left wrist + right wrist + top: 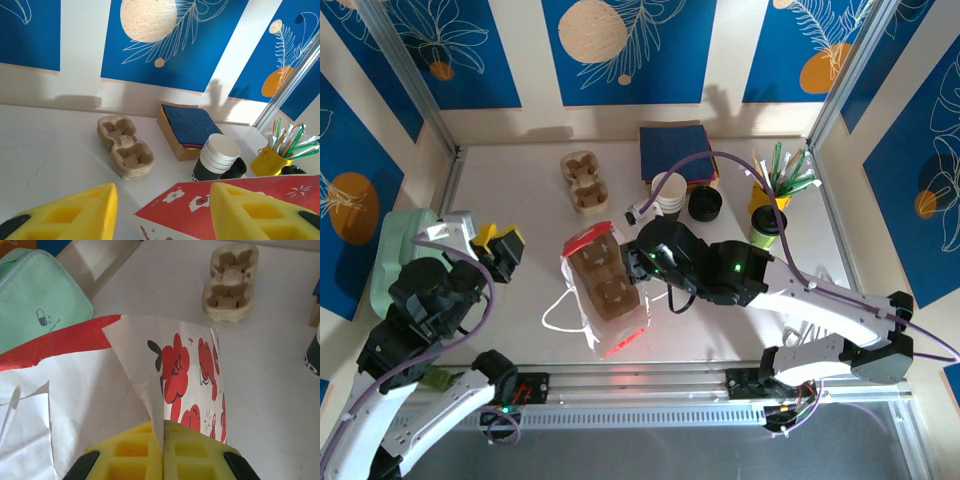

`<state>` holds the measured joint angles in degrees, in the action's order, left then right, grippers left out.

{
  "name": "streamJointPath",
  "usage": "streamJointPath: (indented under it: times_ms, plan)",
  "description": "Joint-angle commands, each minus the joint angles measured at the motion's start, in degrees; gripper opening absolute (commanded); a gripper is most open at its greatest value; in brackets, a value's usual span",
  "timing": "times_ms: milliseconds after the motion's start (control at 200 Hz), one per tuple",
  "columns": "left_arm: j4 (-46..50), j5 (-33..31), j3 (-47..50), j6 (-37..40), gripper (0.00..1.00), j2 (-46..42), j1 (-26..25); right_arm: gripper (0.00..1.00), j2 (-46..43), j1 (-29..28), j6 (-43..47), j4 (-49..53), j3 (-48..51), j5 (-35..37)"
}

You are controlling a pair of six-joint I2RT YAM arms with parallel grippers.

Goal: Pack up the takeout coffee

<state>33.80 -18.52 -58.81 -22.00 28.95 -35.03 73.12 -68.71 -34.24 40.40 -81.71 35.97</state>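
White tabletop (520, 170), blue-patterned walls. The takeout coffee (766, 226) stands unpacked at centre right. Mid-frame, right fingers (135, 452) pinch the paper bag (610, 300) edge; left fingers (75, 210) are half open and empty. Packing remains.

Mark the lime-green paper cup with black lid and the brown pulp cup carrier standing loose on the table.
Lime-green paper cup with black lid (766, 215): top external view, on its lid.
Brown pulp cup carrier (125, 146): left wrist view, ridge between its wells.
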Motion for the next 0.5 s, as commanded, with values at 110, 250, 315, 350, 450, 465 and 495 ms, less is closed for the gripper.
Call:
streamJointPath:
  times_ms: [110, 250, 315, 350, 450, 465, 495]
  plan:
    - [-1.5, -0.4, 0.4, -0.4, 0.51, 0.3, -0.2, 0.00, 2.2, 4.6, -7.4, 9.1, -7.4, -5.3]
    - [-1.5, -0.3, 0.6, -0.8, 0.51, 0.7, -0.2, 0.00, 3.9, 9.2, -10.3, 11.6, -9.1, -12.7]
    - [-1.4, -0.2, 0.7, -0.9, 0.51, 0.9, -0.2, 0.00, 4.4, 11.6, -11.7, 12.2, -9.4, -16.4]
    - [-1.3, -0.1, 0.7, -1.0, 0.51, 0.9, -0.2, 0.00, 4.6, 12.8, -12.5, 12.2, -9.4, -18.1]
    - [-1.3, 0.1, 0.8, -1.4, 0.51, 1.1, -0.2, 0.00, 4.7, 16.4, -13.7, 11.5, -8.8, -22.5]
    - [-1.2, 0.0, 0.8, -1.4, 0.51, 1.1, -0.2, 0.00, 4.7, 16.9, -13.7, 11.3, -8.7, -23.1]
    - [-1.2, 0.1, 0.8, -1.4, 0.51, 1.1, -0.2, 0.00, 4.7, 18.0, -13.8, 10.8, -8.3, -24.5]
